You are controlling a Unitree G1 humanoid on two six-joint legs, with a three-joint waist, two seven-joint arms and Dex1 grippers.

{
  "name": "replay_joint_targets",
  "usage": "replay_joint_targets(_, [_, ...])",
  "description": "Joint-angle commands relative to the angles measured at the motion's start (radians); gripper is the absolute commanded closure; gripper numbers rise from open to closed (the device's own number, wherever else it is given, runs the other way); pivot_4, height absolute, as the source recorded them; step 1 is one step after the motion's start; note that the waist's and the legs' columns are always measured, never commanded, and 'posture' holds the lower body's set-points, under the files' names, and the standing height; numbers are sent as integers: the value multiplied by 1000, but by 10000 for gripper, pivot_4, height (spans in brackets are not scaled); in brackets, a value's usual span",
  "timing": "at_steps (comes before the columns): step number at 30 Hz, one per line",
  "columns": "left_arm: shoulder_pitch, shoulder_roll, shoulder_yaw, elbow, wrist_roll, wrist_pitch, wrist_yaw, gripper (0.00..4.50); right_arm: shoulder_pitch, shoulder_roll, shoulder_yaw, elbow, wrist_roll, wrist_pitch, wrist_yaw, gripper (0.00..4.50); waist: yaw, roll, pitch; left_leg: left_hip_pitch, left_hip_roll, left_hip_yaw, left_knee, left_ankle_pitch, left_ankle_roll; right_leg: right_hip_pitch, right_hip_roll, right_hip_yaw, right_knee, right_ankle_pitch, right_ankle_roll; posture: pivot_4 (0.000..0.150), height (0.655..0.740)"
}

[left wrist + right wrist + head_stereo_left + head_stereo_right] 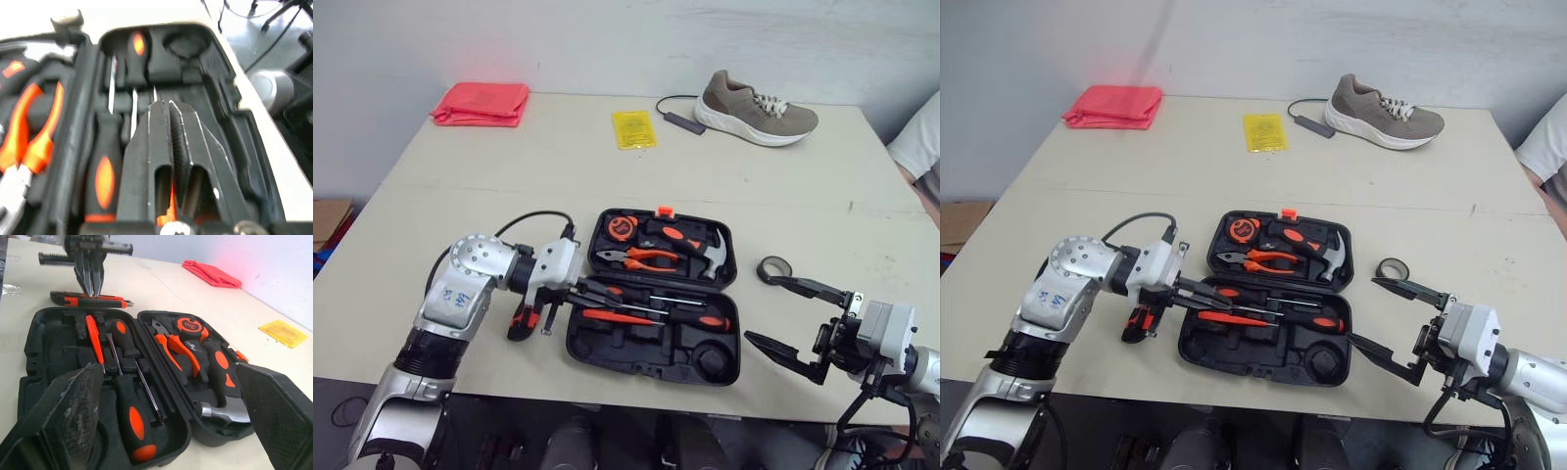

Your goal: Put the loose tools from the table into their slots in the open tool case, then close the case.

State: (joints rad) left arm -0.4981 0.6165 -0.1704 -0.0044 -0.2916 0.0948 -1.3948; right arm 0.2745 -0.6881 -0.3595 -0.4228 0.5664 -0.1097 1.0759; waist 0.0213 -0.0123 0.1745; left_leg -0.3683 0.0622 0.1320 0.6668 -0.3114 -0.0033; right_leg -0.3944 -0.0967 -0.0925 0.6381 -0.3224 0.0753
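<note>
Since the utility knife (521, 318) lay loose on the counter (509, 176) just beside the case's left edge, I'd guess it was next up. The left arm (475, 284) reached over that edge with its jaws pressed together above the slim orange screwdriver (617, 316). They weren't clearly pinching anything, probably just nudging it into its slot. The open tool case (646, 357) was mostly filled, but its round slot (713, 360) sat empty. The right arm (886, 333) hovered just right of the case, jaws spread wide near the tape roll (773, 268), likely lined up to grab it.
</note>
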Motion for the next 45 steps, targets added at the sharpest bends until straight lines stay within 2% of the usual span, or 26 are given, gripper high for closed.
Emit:
replay_joint_targets(1, [19,-25,-36,14,58,-93,39,44401,8,13,-27,6,4,-35,6,0,4,0,0,0,0,0,0,0,0,0,0,0,0,0,0,1500,7400])
replay_joint_targets(6, [29,-48,-87,42,136,-149,88,44401,14,18,-25,20,0,-54,7,0,3,0,0,0,0,0,0,0,1,0,-1,0,0,0,0,1500,7400])
replay_joint_targets(13, [19,-47,-102,63,176,-136,129,44401,16,17,-18,26,-2,-66,5,0,0,0,0,0,0,0,0,0,1,0,0,0,0,0,0,1500,7400])
replay_joint_targets(26, [14,-72,-88,113,157,-114,167,44401,20,17,-17,19,-2,-66,1,0,1,0,0,0,0,0,0,0,1,0,0,0,0,0,0,1500,7400])
replay_joint_targets(40, [47,-44,-175,115,253,-15,201,44401,28,31,-19,78,-10,-125,29,0,1,2,-2,1,0,0,0,0,1,1,0,0,0,0,0,1500,7400])
replay_joint_targets(45, [57,-58,-147,126,217,-95,217,44401,25,24,-19,73,-10,-120,24,0,1,4,-4,2,0,0,-1,-1,1,2,-1,0,0,0,0,1500,7400])
